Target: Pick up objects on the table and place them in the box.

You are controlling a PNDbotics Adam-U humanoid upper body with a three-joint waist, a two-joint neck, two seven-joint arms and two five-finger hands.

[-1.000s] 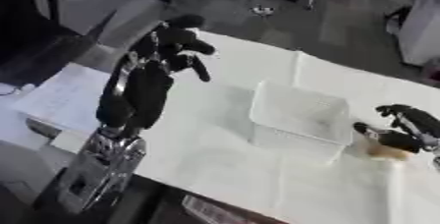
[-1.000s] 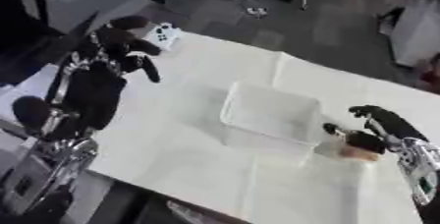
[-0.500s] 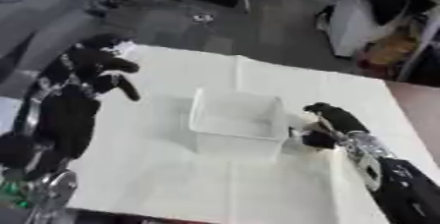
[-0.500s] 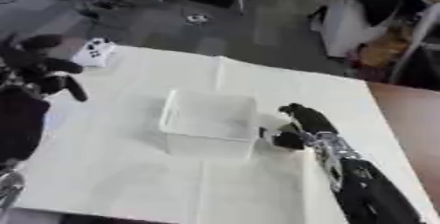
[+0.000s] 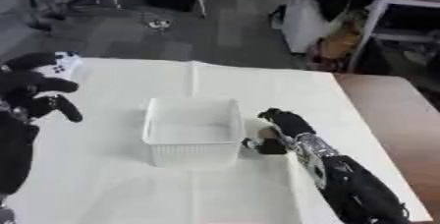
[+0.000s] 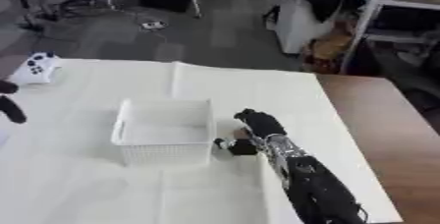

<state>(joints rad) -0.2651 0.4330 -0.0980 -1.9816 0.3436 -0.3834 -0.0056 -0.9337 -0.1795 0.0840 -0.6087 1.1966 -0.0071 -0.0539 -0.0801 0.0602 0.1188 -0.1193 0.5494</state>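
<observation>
A white mesh box (image 5: 191, 137) stands in the middle of the white-covered table (image 5: 112, 183). Just to its right lies a small tan object (image 5: 269, 133). My right hand (image 5: 284, 126) is bent down over that object, fingers and thumb curled round it, close to the box's right wall. The same hand shows in the right eye view (image 6: 258, 126). My left hand (image 5: 36, 89) hangs raised at the left edge, away from the box, its fingers loosely bent and spread, holding nothing. I cannot see anything inside the box.
A white device with dark buttons (image 6: 36, 66) lies at the table's far left corner. A bare brown tabletop (image 5: 391, 115) adjoins on the right. Beyond the far edge are grey floor, chair legs and cluttered furniture.
The whole picture has shifted, so the camera moved. My right hand stays curled over the tan object beside the box; the left hand stays raised at the left.
</observation>
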